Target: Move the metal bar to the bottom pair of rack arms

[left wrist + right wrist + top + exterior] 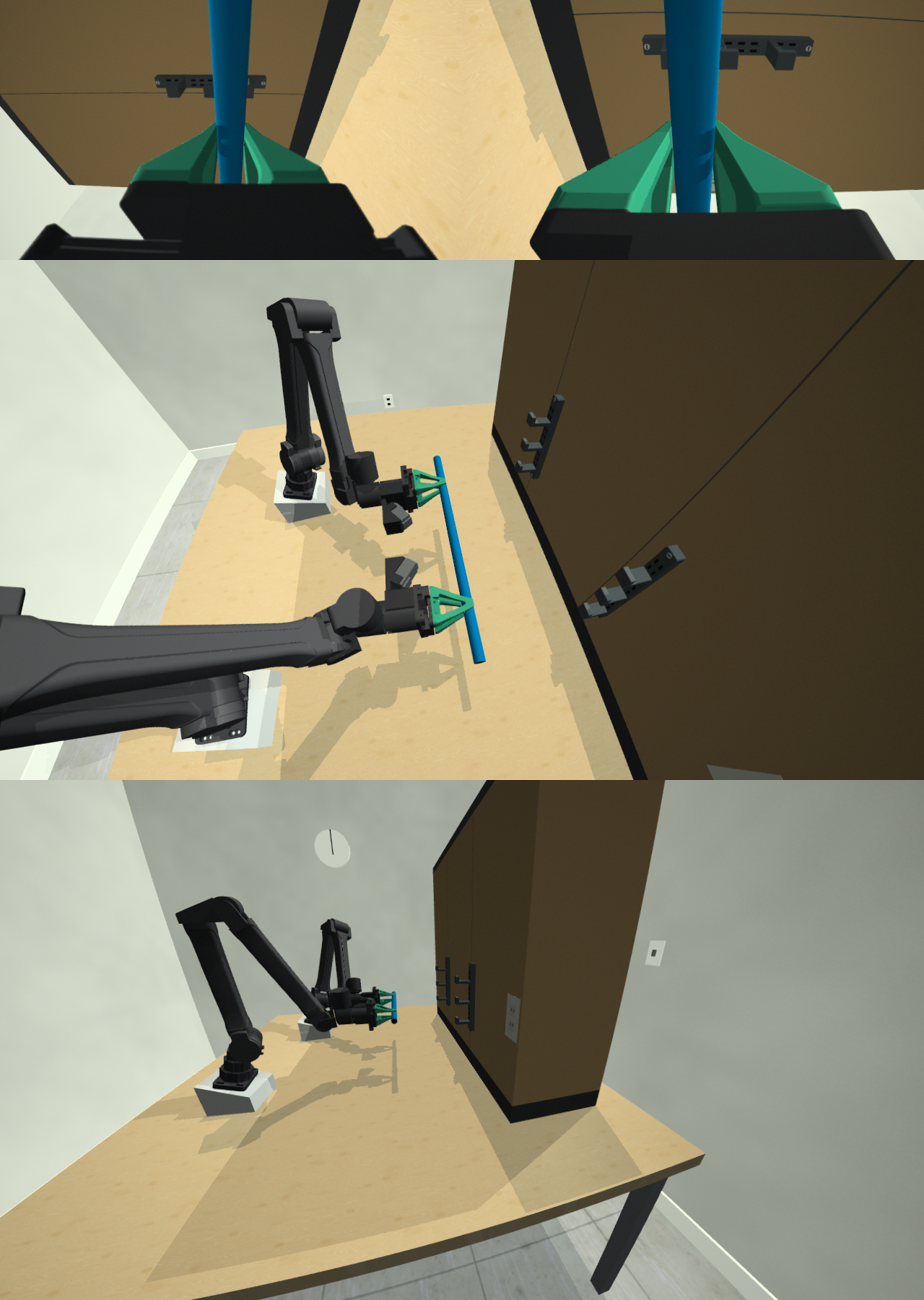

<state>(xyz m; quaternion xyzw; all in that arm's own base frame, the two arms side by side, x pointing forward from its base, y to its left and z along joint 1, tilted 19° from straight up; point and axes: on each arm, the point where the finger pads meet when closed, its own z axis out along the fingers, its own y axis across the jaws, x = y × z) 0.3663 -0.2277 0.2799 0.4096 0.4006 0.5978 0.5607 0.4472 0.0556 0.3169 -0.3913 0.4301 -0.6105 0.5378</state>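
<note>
I have the blue metal bar [455,544] [394,1007] [231,54] [694,90] out in front of the wall rack [675,555] [472,999] [162,80] [655,45], well apart from it and clear of all its hooks. My judgement: the carry is under way, the placing not yet done.

To do it well, I should move both wrists as one, keep the bar level and parallel to the rack, and match height to the bottom pair of rack arms [594,609] [462,1020] [250,92] [664,59]. I want to pass just over their upturned tips yet beneath the middle pair, then lower gently. If one side leads, the bar could skew or catch a tip.

The left gripper [443,482] [393,995] [230,129] is narrow, its fingers closed on the bar on the far side from my right gripper [471,603] [394,1009] [694,123], which grips it the same way. Neither touches the rack.
</note>
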